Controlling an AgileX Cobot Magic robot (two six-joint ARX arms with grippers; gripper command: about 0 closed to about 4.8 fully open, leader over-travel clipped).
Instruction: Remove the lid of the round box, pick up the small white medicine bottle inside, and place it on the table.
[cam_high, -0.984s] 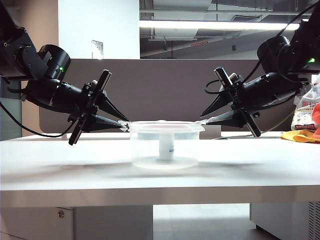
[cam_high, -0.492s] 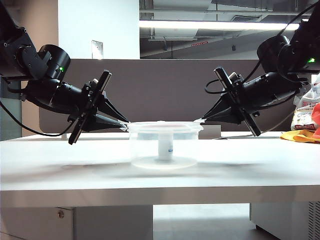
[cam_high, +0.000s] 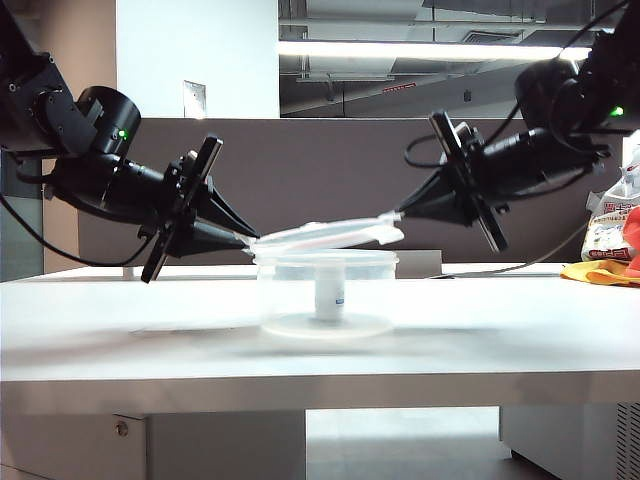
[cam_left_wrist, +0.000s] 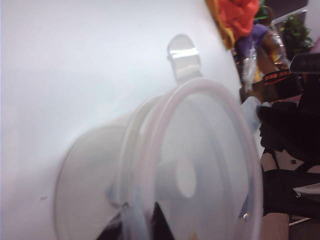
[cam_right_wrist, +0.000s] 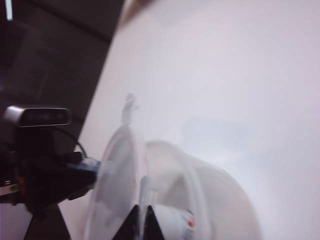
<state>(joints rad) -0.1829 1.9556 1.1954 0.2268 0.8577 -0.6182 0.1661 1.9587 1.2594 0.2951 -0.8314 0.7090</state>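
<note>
The clear round box (cam_high: 290, 295) stands mid-table (cam_high: 120, 330) with the small white medicine bottle (cam_high: 328, 290) upright inside. The lid (cam_high: 325, 233) is tilted over it, its right edge lifted off the rim and its left edge low. My left gripper (cam_high: 250, 241) is shut on the lid's left tab, and my right gripper (cam_high: 392, 216) is shut on the right tab. In the left wrist view the gripper (cam_left_wrist: 142, 222) pinches the lid (cam_left_wrist: 210, 150), with the bottle (cam_left_wrist: 177, 177) showing through it. In the right wrist view the gripper (cam_right_wrist: 143, 217) pinches the lid (cam_right_wrist: 115, 185) beside the box (cam_right_wrist: 220, 200).
A dark brown divider panel (cam_high: 320, 170) runs behind the table. Orange cloth (cam_high: 600, 272) and bagged items (cam_high: 612, 225) lie at the table's far right. The same orange clutter (cam_left_wrist: 240, 15) shows in the left wrist view.
My right gripper closed on the lid's right tab and rose, lifting that edge off the box so the lid now tilts. The left gripper stayed almost still.
</note>
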